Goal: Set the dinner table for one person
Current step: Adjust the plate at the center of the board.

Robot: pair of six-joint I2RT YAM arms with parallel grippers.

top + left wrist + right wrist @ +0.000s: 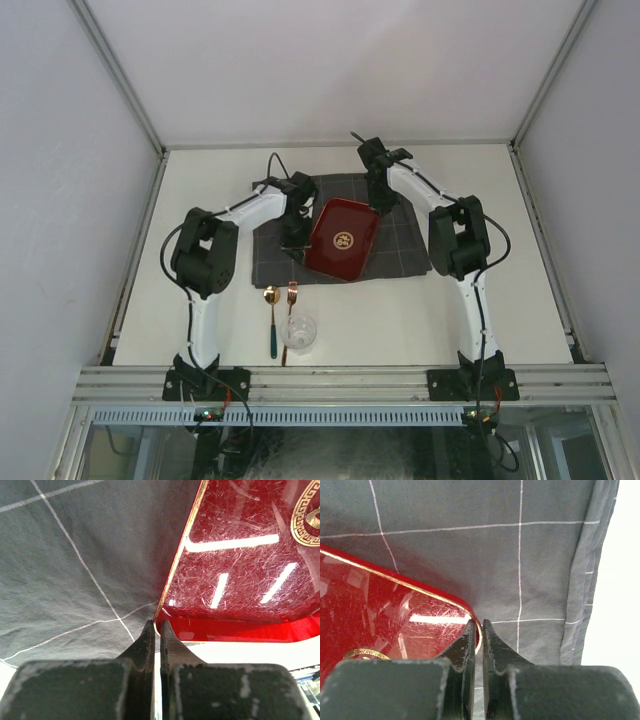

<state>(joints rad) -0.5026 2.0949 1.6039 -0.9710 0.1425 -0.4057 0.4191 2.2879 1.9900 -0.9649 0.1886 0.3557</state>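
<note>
The left gripper (pixel 155 626) and right gripper (pixel 476 625) each pinch the rim of the red tray (pixel 341 240) at opposite corners, the bite itself hard to make out. The tray lies on a grey cloth (pixel 268 258) covering the middle of the off-white dinner table (pixel 400 322).

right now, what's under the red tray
The dark grey checked cloth lies under the red tray, spread on the table. Anything else beneath the tray is covered.
</note>
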